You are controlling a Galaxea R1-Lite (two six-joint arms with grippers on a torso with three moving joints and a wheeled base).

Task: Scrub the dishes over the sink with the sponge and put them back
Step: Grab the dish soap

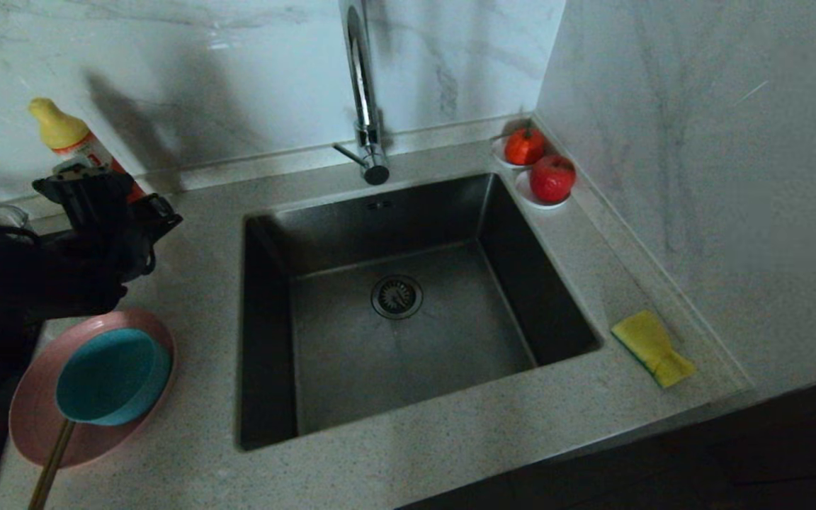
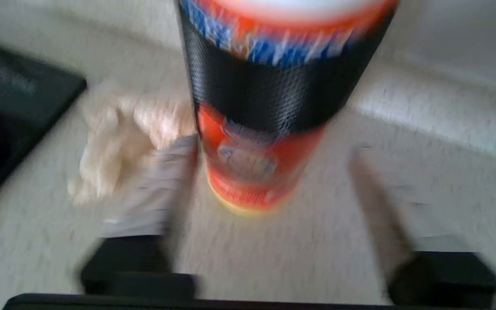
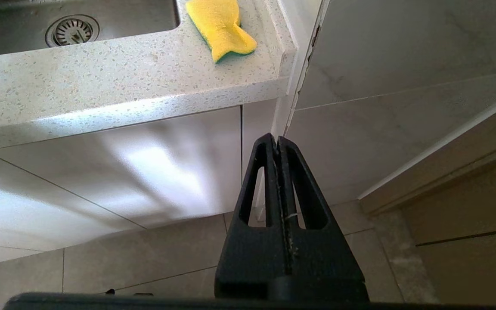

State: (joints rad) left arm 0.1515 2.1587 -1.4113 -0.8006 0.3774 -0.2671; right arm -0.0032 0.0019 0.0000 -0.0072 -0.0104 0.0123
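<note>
Straddling the detergent bottle point(image 2: 256, 129), the left gripper point(image 2: 269, 193) is spread wide; its body should be centred before closing; the right gripper point(image 3: 277, 144) is parked shut.

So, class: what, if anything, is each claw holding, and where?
Nothing. The left claw stands open around the detergent bottle, not gripping; the right claw is shut, empty.

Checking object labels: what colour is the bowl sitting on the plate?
Teal; the bowl sits on the pink plate, clearest in the head view.
</note>
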